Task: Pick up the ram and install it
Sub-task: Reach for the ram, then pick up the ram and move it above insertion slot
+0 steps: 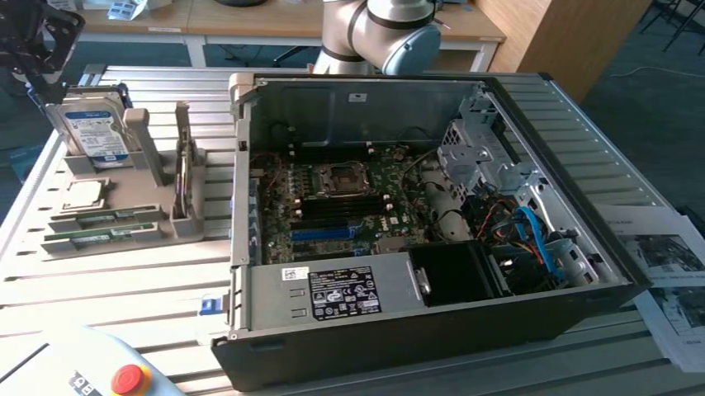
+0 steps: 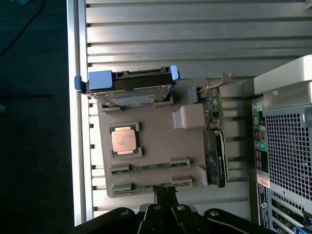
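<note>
Two ram sticks (image 2: 148,168) lie just ahead of the gripper (image 2: 165,191), long axes crosswise to its jaws. Those jaws look closed, holding nothing.

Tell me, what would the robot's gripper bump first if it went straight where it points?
Probably the gripper would reach the gray tray, at or near the ram stick along its edge. Depth is hard to judge, so that is a guess.
</note>
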Motion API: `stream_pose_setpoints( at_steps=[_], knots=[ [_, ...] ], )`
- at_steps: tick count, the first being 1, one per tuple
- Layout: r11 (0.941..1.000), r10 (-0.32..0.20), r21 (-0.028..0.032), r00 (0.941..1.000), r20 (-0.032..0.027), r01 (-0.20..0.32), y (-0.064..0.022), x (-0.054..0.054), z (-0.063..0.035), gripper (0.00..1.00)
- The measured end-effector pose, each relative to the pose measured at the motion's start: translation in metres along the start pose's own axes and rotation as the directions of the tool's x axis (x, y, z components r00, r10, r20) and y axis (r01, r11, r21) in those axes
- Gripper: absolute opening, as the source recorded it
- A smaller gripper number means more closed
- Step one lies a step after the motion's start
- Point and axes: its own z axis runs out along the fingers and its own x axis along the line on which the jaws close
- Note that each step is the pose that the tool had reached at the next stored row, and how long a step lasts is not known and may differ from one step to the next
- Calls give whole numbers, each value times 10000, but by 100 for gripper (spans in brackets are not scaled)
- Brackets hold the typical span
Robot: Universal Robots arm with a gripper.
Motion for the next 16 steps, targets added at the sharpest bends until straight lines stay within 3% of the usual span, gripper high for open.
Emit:
stream_pose_setpoints(
  at_steps=[16],
  knots=[
    [10000,0,0,10000,0,0,14,1,1,10]
  ],
)
